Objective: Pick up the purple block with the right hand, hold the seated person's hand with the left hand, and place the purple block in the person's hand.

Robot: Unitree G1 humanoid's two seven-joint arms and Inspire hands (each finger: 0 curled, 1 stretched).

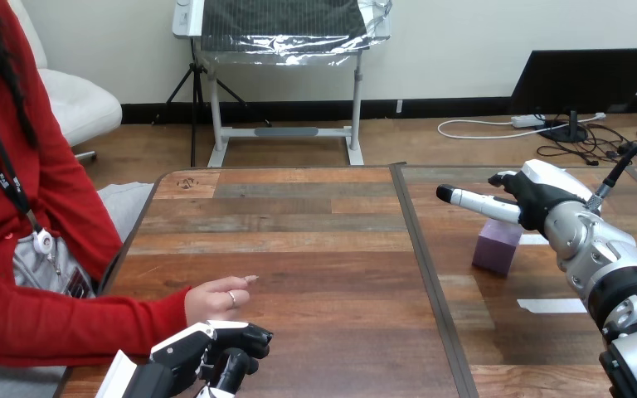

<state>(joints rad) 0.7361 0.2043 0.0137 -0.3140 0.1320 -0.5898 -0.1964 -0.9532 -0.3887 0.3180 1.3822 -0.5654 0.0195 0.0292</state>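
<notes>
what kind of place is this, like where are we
Probably a robot test bench for handover trials: a wooden table with tape marks, a single purple block by the robot's right hand, and a seated person's hand resting on it near the left hand.

**Block on the right, hands on the left**

A seam point(428, 274) running front to back splits the worktop point(299, 240) into a left and a right part. The block point(498, 246) sits on the right part, just right of the seam. The right hand point(539, 199) is above and just behind it, with fingers point(474, 200) stretched out to the left. A strip of tape point(551, 305) lies on the worktop in front of the block, toward the right. On the left part, near the front edge, rests the person's hand point(216, 298). The left hand point(207, 352) is directly in front of it, very close; whether they touch cannot be told.
</notes>
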